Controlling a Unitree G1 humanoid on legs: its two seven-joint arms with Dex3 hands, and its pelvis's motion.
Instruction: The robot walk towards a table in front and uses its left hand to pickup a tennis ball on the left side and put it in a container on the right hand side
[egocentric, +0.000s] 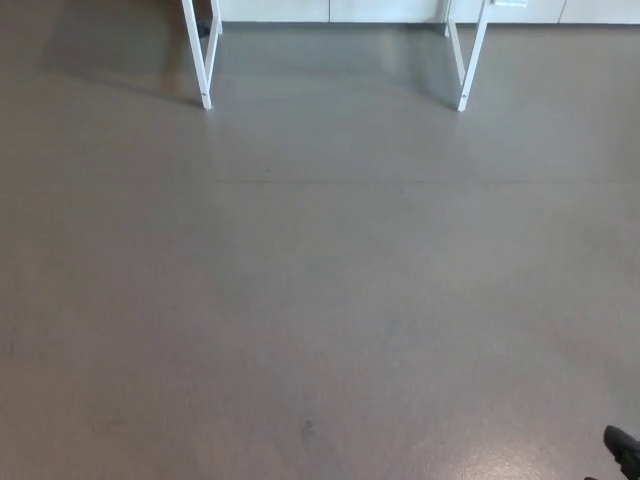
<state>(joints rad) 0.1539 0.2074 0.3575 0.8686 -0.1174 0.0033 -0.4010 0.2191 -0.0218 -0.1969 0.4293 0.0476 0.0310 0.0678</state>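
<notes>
Nearest you, well short of the white table legs (198, 60), a black shape (621, 447) clips the lower right corner. It may be the right hand, hanging low for walking; open or closed, you cannot tell. The left hand does not show. Bare grey floor (320, 300) runs up to the legs, so you are likely mid-approach. The tabletop sits above the frame, hiding tennis ball and container. Behind the legs: pale cabinet fronts (380, 10).
</notes>
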